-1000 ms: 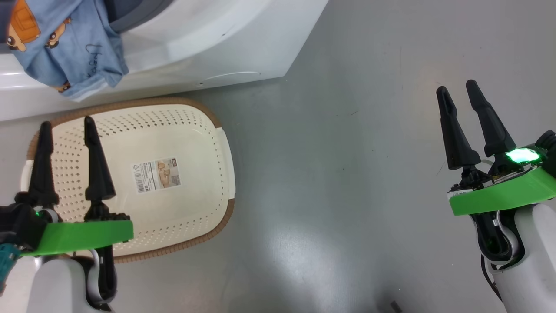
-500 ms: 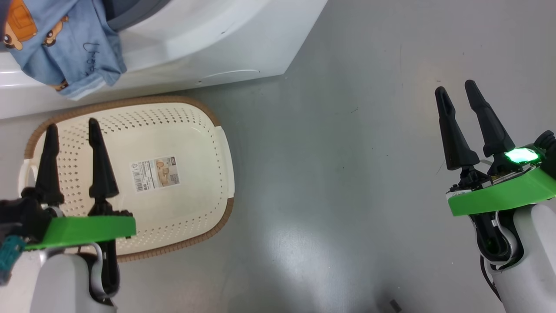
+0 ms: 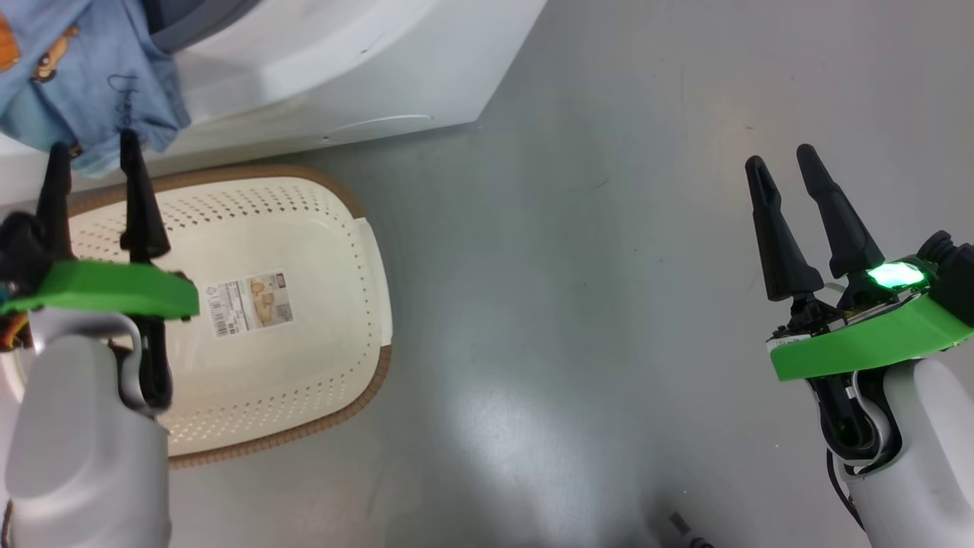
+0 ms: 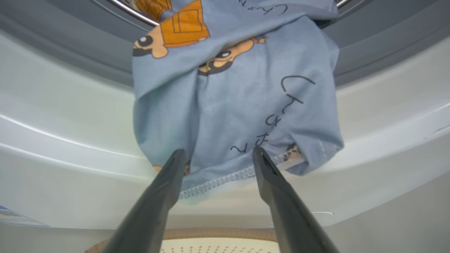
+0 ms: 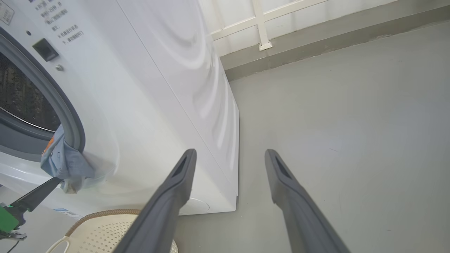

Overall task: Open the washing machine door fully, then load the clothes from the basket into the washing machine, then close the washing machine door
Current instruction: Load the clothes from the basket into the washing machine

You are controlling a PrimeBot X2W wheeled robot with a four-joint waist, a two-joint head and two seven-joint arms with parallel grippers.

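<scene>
Because the clothes (image 4: 232, 105) are draped half out over the lip of the washing machine (image 5: 158, 88), above the basket (image 3: 374, 274), they may be dragged out by a glancing push. The left tool (image 4: 218, 151) is spread near the hem; the right tool (image 5: 228, 151) is spread, well apart.

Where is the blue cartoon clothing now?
Head view, upper left: the clothes hang out of the washing machine, above the basket, just ahead of the left gripper.

The grey floor (image 3: 578, 320) bears the basket (image 3: 319, 221) beneath the left fingers (image 3: 138, 217) and the washing machine (image 3: 365, 61) just beyond them.
</scene>
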